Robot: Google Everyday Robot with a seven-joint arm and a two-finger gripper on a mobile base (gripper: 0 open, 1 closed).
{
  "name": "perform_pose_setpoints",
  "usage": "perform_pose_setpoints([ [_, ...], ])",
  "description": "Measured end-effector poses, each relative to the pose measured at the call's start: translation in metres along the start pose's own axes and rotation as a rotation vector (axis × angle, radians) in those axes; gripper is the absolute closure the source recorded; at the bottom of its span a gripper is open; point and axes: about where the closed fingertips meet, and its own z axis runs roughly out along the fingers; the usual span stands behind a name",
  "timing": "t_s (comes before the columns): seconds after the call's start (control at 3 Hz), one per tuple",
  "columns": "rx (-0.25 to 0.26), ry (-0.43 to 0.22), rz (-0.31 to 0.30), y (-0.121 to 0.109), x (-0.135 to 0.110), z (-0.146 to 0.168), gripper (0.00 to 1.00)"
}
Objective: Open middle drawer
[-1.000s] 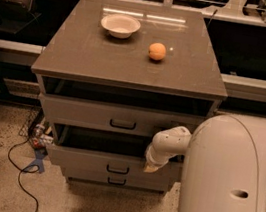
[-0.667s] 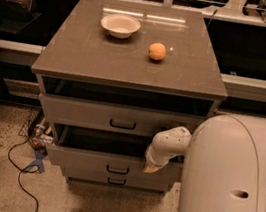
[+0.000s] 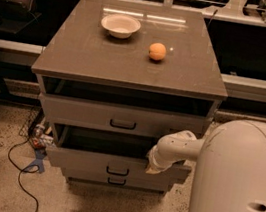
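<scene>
The grey-brown cabinet has three drawers. The middle drawer (image 3: 88,161) stands pulled out, its dark interior showing above a wide flat front with a small black handle (image 3: 117,171). The top drawer (image 3: 121,117) is also pulled out a little. The lowest drawer (image 3: 115,180) looks closed. My gripper (image 3: 154,166) is at the end of the white arm, at the right end of the middle drawer's top edge.
A white bowl (image 3: 120,25) and an orange (image 3: 157,51) sit on the cabinet top (image 3: 81,53). My large white body (image 3: 239,197) fills the lower right. Cables (image 3: 24,166) lie on the floor at the left. A black shelf runs behind.
</scene>
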Motion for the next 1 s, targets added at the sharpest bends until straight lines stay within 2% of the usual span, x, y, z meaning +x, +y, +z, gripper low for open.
perform_pose_setpoints([
  [0.33, -0.002, 0.000, 0.000, 0.0010, -0.0003, 0.0010, 0.28],
  [0.67, -0.006, -0.001, -0.001, 0.0026, -0.0007, 0.0026, 0.00],
  [1.0, -0.006, -0.001, -0.001, 0.0027, -0.0007, 0.0027, 0.00],
])
